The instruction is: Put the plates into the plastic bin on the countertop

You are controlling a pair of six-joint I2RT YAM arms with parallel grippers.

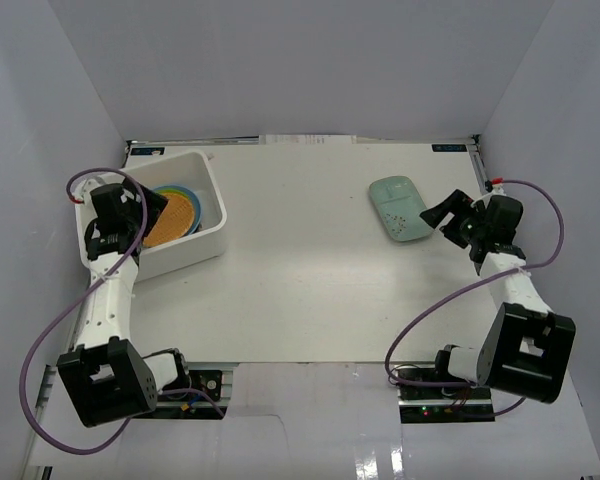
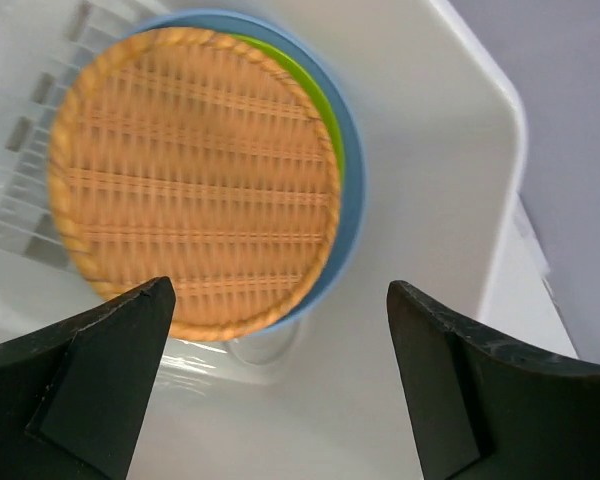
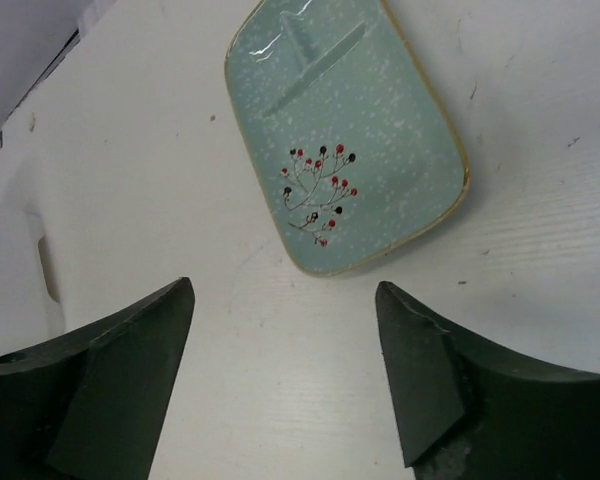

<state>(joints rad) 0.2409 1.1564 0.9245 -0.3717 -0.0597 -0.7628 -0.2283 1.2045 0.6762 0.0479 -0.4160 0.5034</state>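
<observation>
So my left arm is reaching up the left side of the table, with my left gripper (image 2: 280,290) hanging over the plastic bin (image 1: 207,172) and pointing down into it. Those jaws are wide apart, nothing in them. My right arm is stretched toward the far right, elbow low by the base. My right gripper (image 3: 282,288) hovers just short of the mint plate (image 3: 345,130), jaws spread and empty too, not touching it.

Materials: the tan woven plate (image 2: 195,180) is a round basket-weave thing with a braided rim. It sits on top of a stack in the bin, with a sliver of the lime green plate (image 2: 315,85) peeking out under it and the glossy blue plate (image 2: 351,200) beneath that. The bin is smooth white plastic with sloped sides, a rolled rim and slots in the bottom. The mint one is oblong and speckled, with a thin brownish edge, a little berry-branch drawing and a raised divider at one end. It lies flat on the countertop (image 1: 300,280), well apart from the bin.

The counter is matte white with a few scuffs, boxed in by pale grey walls (image 1: 300,60).
</observation>
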